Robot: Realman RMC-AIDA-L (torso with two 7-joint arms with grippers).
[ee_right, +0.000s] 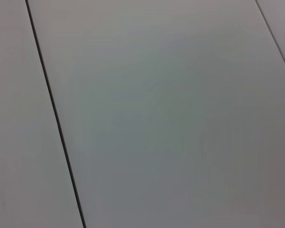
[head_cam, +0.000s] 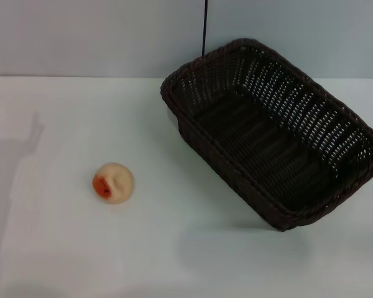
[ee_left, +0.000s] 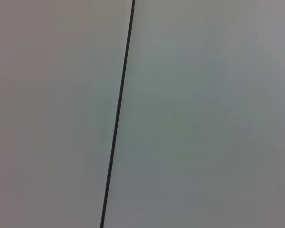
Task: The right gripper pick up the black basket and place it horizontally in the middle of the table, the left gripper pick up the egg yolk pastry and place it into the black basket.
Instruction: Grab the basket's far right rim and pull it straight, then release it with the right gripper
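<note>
Neither of my arms shows in the head view, and my wrist cameras see only pale panels crossed by thin dark seams (ee_left: 118, 114), so I cannot tell how my arms are posed. The jaws of my left gripper stand open and hold nothing. My right gripper is out of sight, and I cannot tell how far its jaws stand open or whether they hold anything.

On the white table (head_cam: 62, 124) the black basket (head_cam: 270, 133) lies from the middle of the head view out toward three o'clock. It sits askew, its long axis running from about eleven o'clock to five o'clock, mouth upward, its inside bare. Its far corner reaches the table's back edge, where a thin dark line (head_cam: 205, 28) rises up the wall behind it.

The egg yolk pastry (head_cam: 113, 183) rests on the table at about eight o'clock from the basket, well apart from it, with its orange-red patch turned toward nine o'clock.
</note>
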